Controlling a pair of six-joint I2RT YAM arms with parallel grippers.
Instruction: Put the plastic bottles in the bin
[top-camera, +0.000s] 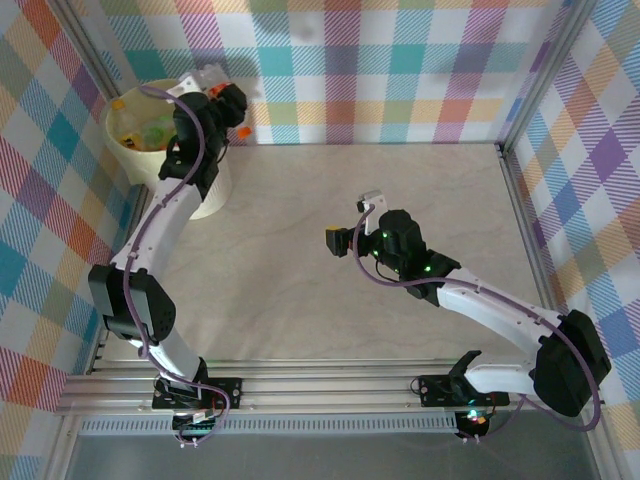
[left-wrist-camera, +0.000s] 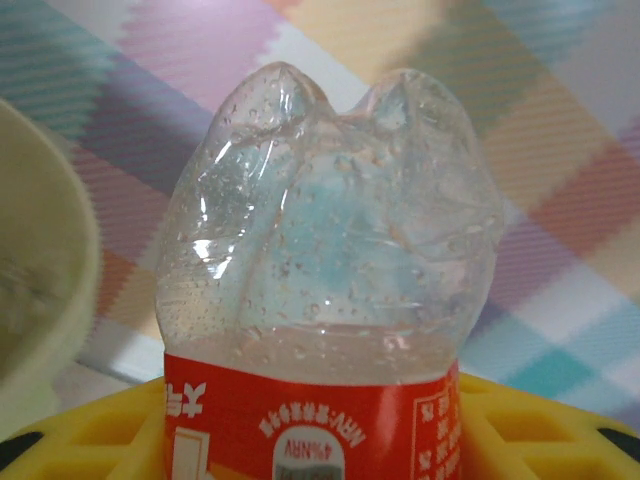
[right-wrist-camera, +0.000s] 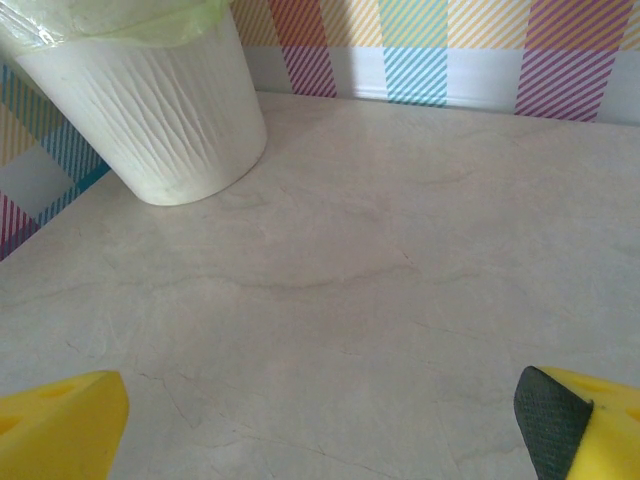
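My left gripper (top-camera: 222, 95) is raised at the right side of the bin's (top-camera: 128, 118) rim, shut on a plastic bottle (top-camera: 243, 130). In the left wrist view the bottle (left-wrist-camera: 320, 250) is clear and dented with a red label. It sits between the yellow fingers (left-wrist-camera: 540, 430) of the left gripper (left-wrist-camera: 310, 425), base pointing away, with the pale bin rim (left-wrist-camera: 40, 280) at the left. Bottles (top-camera: 152, 128) lie inside the bin. My right gripper (top-camera: 352, 222) hovers open over mid-table. Its yellow fingers (right-wrist-camera: 60, 425) are wide apart around nothing, facing the ribbed bin (right-wrist-camera: 160, 110).
Plaid walls (top-camera: 400, 60) close in the table at the back and sides. A metal rail (top-camera: 510, 200) runs along the right edge. The pale marble tabletop (top-camera: 400, 180) lies between the bin and the right arm. A thin greenish liner (right-wrist-camera: 120, 20) hangs over the bin's rim.
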